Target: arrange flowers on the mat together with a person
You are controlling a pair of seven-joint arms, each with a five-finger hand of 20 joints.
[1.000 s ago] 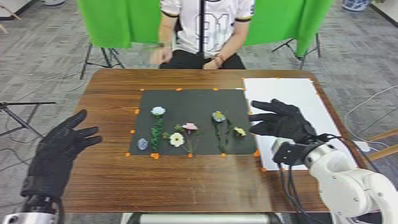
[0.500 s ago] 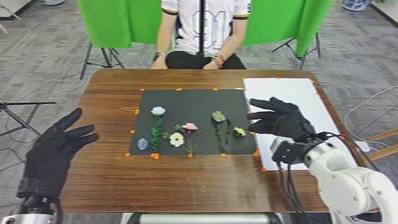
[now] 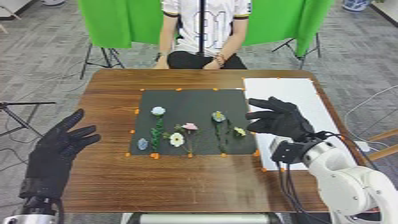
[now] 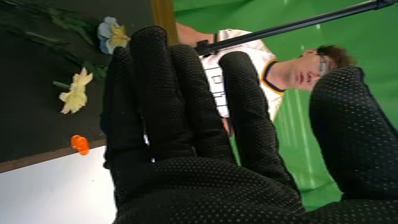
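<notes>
Holding the right hand (image 3: 282, 124) with fingers extended and nothing in the grasp, over the white sheet (image 3: 274, 89) beside the right part of the dark mat (image 3: 187, 101), probably for giving free space to the flowers. Holding the left hand (image 3: 59, 146) at the left, apart from the mat, also with relaxed, empty fingers, likely for not disturbing the work. Showing on the mat, at the left, a white flower (image 3: 158, 111) with its leafy stem running toward the near side, and a small blue flower (image 3: 142, 144) near the near left corner. Grouping a pink flower (image 3: 189, 126) and a cream flower (image 3: 177, 139) around the middle, perhaps for making a small bouquet. Having farther right a blue-and-yellow flower (image 4: 108, 35) and a pale yellow flower (image 4: 76, 91), maybe for balancing the left side. Bordering the mat with orange markers (image 4: 80, 144), seemingly for fixing it on the brown wooden table (image 3: 178, 185). Hanging green cloth (image 3: 115, 25) beyond the far side, above a grey floor (image 3: 40, 50).
</notes>
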